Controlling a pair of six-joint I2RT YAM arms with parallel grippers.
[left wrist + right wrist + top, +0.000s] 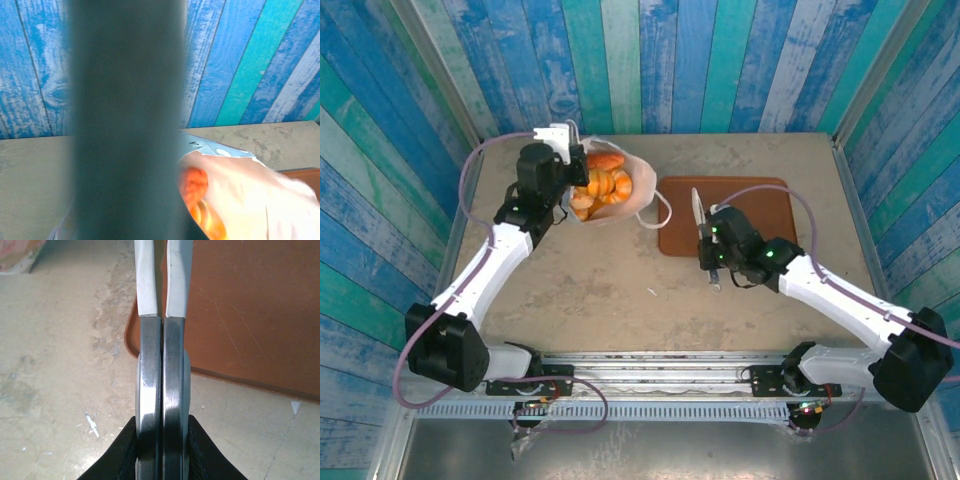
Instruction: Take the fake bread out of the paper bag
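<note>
At upper centre, fake bread (603, 187) fills the paper bag (645, 186); left gripper (563, 140) closed at its rim, right gripper (697, 205) closed on tongs, above tray (760, 212).

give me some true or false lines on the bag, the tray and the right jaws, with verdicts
1. The fake bread lies inside the paper bag. True.
2. A loaf rests on the brown tray. False: nothing rests on the tray.
3. The right jaws are shut with nothing between them. False: they hold tongs.
4. The right jaws hang over the bag's mouth. False: they are over the tray's left edge, apart from the bag.
</note>
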